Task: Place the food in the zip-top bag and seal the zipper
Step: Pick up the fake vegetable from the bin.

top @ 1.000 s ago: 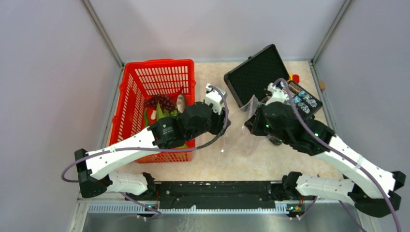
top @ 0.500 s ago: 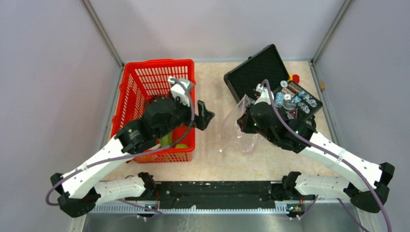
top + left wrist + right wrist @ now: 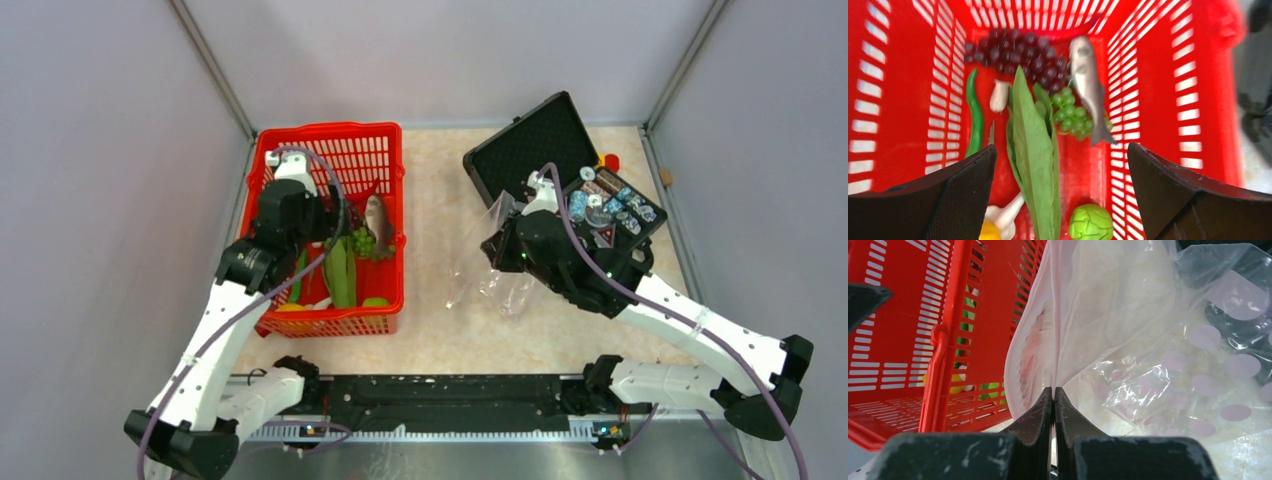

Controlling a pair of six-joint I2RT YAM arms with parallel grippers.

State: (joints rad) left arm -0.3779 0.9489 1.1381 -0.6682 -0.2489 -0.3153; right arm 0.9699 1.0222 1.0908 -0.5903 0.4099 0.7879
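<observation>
L fingers [image 3: 1060,155]: spread wide, nothing between them, pointing down into basket [image 3: 898,100]. Directly under the gap: leaves [image 3: 1033,150] and green grapes [image 3: 1070,112]. Fish [image 3: 1088,90] alongside the grapes, dark grapes [image 3: 1018,50] at far end, small cabbage [image 3: 1090,222] and lemon [image 3: 989,231] at near end. All food is in the basket, none bagged.

R fingers [image 3: 1053,390]: pinched tight on bag [image 3: 1148,365] at its mouth edge, right on zipper [image 3: 1057,340]. Mouth gapes a little on the basket side. Rest of bag sags onto desk [image 3: 430,330] btwn basket and case [image 3: 525,150].

Change over last sec: L arm was out by the bag, close to R arm. It crossed the basket's rim half a sec ago and is now fully over the basket interior. R arm barely shifted; the bag, then hanging more upright, now slumps left.

Meaning (judgement): L has left the bag and gone to fetch the first item, prob. leaves or green grapes. Bag is held at one point only, so the mouth may be too slack for an easy drop-in. Sealing is a long way off.
</observation>
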